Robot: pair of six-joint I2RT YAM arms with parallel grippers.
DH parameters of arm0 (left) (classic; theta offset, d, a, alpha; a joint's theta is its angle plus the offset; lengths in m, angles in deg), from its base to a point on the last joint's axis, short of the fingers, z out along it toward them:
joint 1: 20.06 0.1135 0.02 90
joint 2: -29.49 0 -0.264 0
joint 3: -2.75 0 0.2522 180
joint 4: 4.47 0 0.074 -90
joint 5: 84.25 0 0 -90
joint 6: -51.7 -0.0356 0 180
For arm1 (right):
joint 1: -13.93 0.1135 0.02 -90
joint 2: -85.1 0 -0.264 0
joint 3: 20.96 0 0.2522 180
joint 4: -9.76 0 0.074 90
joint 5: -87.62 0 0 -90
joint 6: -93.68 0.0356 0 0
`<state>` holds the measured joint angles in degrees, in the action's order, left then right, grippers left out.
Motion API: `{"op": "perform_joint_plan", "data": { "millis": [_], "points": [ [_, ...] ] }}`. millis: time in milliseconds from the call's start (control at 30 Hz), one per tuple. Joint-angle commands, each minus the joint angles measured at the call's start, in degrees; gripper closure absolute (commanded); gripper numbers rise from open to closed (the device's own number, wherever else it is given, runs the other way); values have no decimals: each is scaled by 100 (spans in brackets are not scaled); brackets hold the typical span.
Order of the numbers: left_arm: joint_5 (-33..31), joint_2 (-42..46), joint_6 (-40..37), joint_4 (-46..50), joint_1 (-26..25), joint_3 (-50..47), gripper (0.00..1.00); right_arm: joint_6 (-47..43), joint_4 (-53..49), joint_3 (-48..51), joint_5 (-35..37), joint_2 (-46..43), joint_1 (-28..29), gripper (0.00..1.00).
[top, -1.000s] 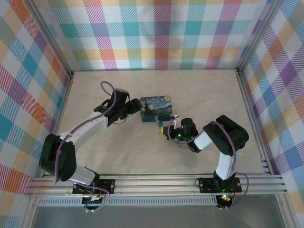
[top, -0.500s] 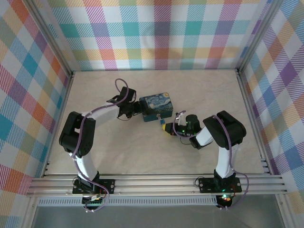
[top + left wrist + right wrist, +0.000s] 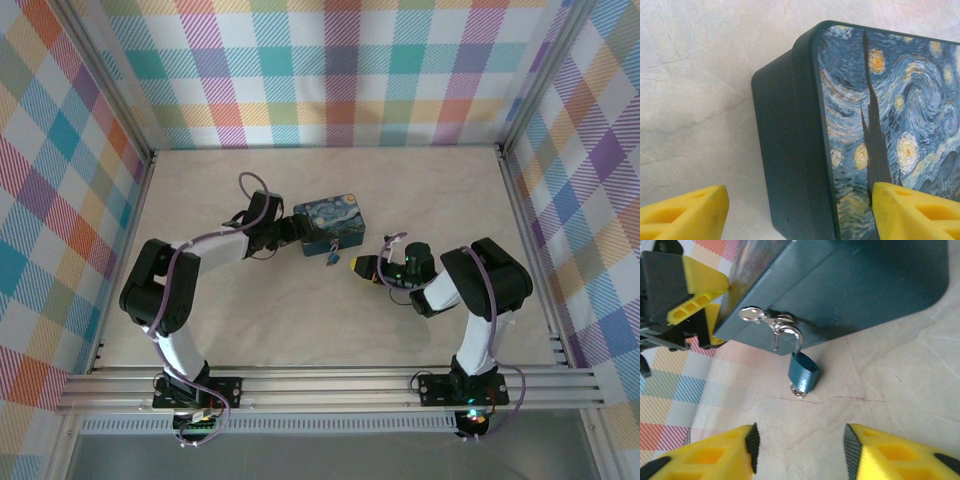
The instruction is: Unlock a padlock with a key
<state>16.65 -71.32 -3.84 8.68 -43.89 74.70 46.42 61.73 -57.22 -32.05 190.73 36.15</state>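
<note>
The dark-blue rectangular starry-night tin [image 3: 330,226] needs bracing by the left tool [image 3: 797,202], apart astride its end; the right tool [image 3: 797,445], apart and empty, faces the small blue padlock [image 3: 803,374] hanging from the tin's hasp [image 3: 765,317]; pinch its silvery bottom stub [image 3: 799,390], probably the key, squarely before twisting

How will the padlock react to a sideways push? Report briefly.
The padlock hangs by its shackle from the hasp on the tin, so it would probably swing rather than slide. Small beside that tin, it is likely light, and smooth metal may slip.
</note>
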Motion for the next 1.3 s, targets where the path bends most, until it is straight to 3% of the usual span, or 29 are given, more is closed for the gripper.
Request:
{"op": "perform_joint_plan", "data": {
  "millis": [0, 267, 1267],
  "points": [
    [-144, 11, 12, 603, -34, -469, 26, 48, 79, 68, -141, -68, -33, 42],
    [-362, 413, 179, 570, -244, -881, 26, 681, 780, -148, -307, 279, -20, 31],
    [-378, 203, 394, 580, -382, -736, 26, 318, 85, -1660, -615, 1326, 415, 25]
  ]
}}
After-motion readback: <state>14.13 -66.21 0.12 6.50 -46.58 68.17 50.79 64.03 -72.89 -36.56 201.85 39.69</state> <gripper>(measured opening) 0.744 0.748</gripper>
